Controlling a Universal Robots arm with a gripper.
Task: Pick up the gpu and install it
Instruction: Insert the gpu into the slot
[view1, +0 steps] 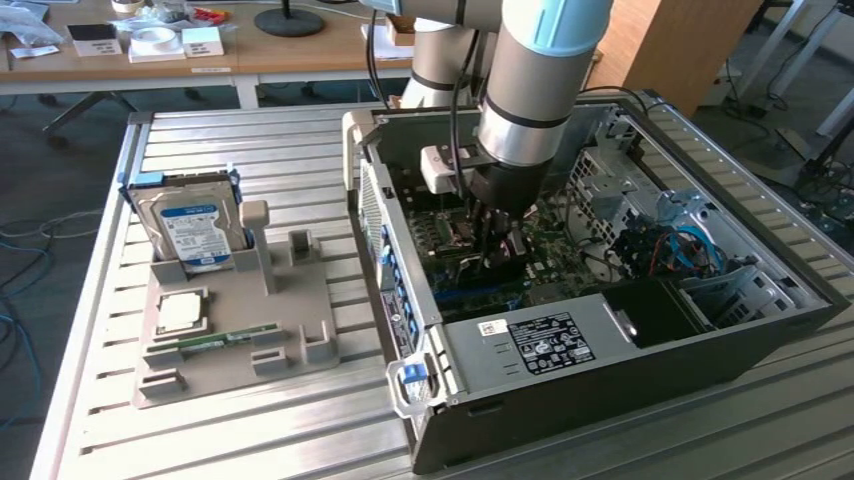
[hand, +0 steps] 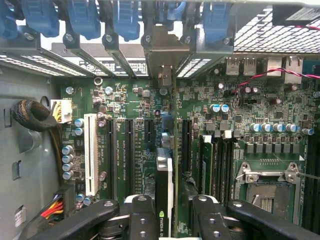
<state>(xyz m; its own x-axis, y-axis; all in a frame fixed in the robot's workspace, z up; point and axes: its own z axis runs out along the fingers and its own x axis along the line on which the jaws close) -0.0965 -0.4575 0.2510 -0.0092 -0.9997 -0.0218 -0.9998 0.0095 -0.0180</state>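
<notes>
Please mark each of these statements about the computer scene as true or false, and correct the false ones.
1. The gripper is inside the open computer case. True.
2. The gpu lies on the grey holder beside the case. False: it stands on edge over the motherboard, between the gripper's fingers.
3. The hard drive stands upright in the grey holder. True.
4. The gpu's metal bracket is at the row of blue slot clips. True.
5. The processor socket on the motherboard holds a cooler. False: the socket is bare, with no cooler on it.
</notes>
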